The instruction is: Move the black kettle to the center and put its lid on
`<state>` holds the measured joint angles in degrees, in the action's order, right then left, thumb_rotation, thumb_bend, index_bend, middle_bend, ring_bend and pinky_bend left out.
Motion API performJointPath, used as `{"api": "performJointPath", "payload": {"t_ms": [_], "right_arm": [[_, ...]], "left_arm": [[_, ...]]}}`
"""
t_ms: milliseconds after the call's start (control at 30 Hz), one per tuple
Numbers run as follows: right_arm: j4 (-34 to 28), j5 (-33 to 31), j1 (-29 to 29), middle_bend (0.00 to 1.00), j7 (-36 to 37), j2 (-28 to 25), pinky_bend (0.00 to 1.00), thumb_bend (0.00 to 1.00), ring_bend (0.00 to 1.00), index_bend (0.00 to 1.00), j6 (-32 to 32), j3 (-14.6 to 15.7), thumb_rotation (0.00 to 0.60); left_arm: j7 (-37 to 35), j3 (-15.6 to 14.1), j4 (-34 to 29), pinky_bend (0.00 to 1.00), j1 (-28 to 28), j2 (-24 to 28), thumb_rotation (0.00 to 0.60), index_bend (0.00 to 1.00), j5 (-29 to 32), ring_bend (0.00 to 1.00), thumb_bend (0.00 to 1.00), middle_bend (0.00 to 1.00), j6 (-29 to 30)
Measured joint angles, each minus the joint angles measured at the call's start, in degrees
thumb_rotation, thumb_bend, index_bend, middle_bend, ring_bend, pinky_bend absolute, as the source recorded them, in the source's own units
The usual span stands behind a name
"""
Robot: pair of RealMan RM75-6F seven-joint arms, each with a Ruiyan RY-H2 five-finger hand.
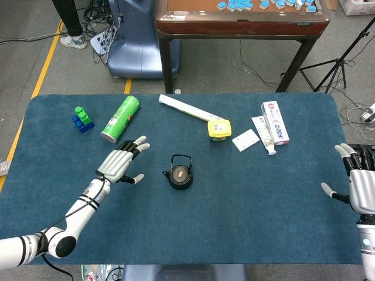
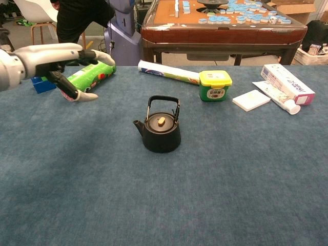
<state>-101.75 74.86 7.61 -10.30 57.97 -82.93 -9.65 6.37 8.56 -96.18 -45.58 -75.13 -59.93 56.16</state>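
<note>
The black kettle (image 1: 179, 174) (image 2: 160, 131) stands upright near the middle of the blue table, handle raised, with its lid (image 2: 161, 122) seated on top, an orange knob in the lid's centre. My left hand (image 1: 122, 161) (image 2: 77, 64) hovers to the kettle's left, fingers spread, holding nothing and a short gap away from it. At the table's right edge my right hand (image 1: 356, 178) is open with spread fingers, far from the kettle; the chest view does not show it.
A green can (image 1: 120, 119) and toy blocks (image 1: 82, 119) lie at the back left. A white roll (image 1: 181, 108), yellow tub (image 1: 219, 129), white card (image 1: 245, 140), toothpaste tube and its box (image 1: 274, 123) sit behind and to the right.
</note>
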Motion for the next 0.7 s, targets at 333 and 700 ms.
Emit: {"api": "performJointPath", "payload": {"t_ms": [333, 700], "right_arm": [[2.61, 6.35, 1.15, 0.18, 5.70, -1.66, 0.10, 0.20, 0.01, 0.15, 3.73, 2.85, 0.600], [2.47, 8.25, 0.29, 0.18, 5.73, -1.60, 0.10, 0.20, 0.01, 0.15, 3.56, 5.16, 0.600]], "left_arm": [[-2.60, -4.17, -0.71, 0.00, 11.71, 5.82, 0.599, 0.12, -5.88, 0.00, 0.29, 0.00, 12.38], [-4.76, -9.31, -0.06, 0.00, 24.82, 8.58, 0.599, 0.12, -13.72, 0.00, 0.29, 0.00, 26.31]]}}
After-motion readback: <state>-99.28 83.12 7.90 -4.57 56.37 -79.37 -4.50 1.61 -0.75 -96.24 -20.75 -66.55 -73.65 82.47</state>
